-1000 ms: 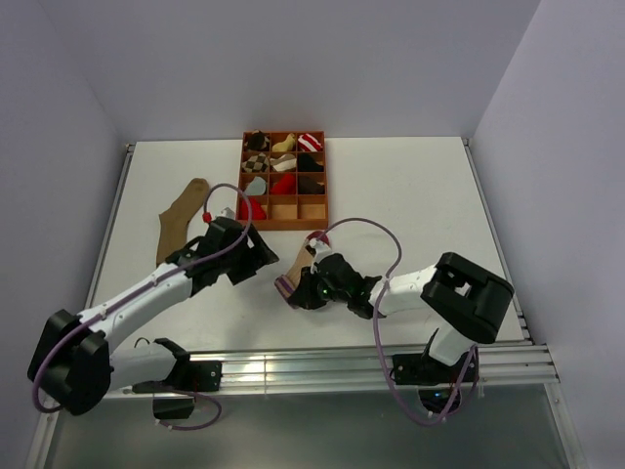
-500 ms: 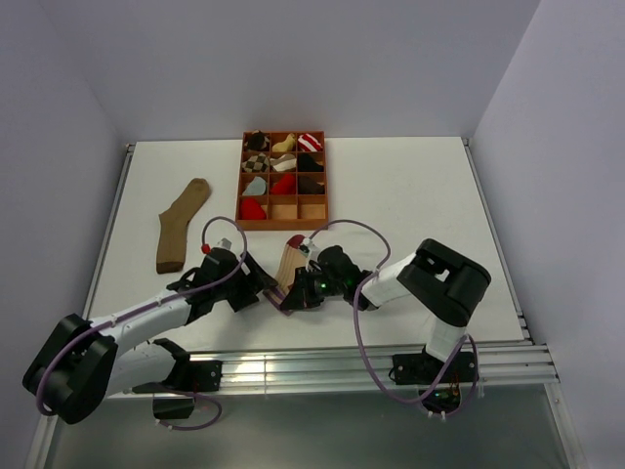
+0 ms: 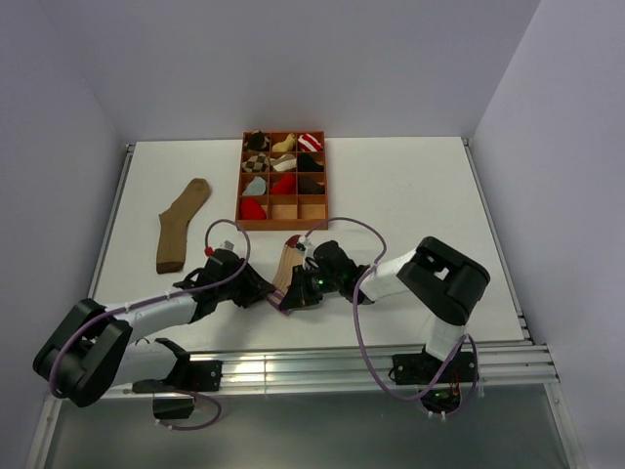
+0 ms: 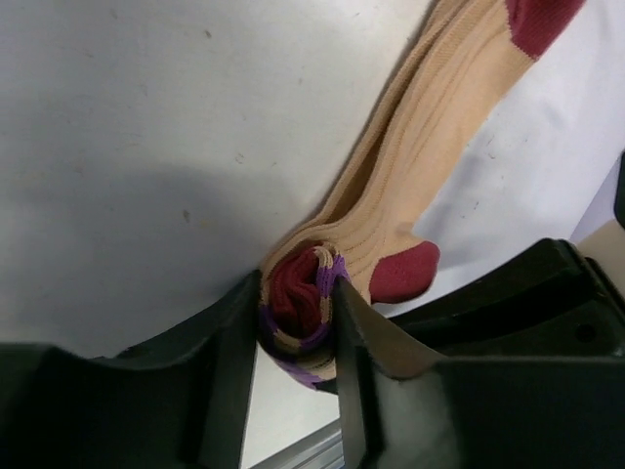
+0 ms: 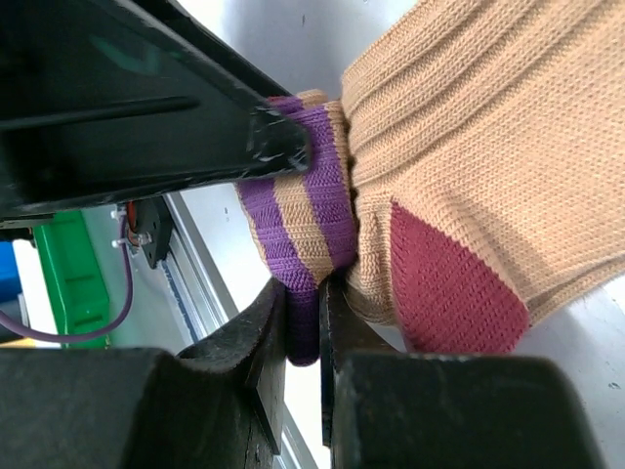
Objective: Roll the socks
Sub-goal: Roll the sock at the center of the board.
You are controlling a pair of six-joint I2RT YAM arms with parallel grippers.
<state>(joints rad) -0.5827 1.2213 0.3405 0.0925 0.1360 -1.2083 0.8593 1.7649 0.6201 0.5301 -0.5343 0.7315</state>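
The white bench (image 3: 420, 205) is carrying an orange-brown wooden tray (image 3: 283, 226) of square compartments at its far middle, and a plain brown sock (image 3: 180, 227) is lying flat and stretched out well to the tray's left. A beige ribbed sock (image 3: 287, 264) with maroon heel and toe and a purple-striped cuff is lying just in front of the tray, its cuff end rolled up nearest the arms. The left gripper (image 4: 298, 293) is pressing its jaws against both sides of that roll, while the right gripper (image 5: 303, 313) is pinching the striped cuff, jaws nearly together.
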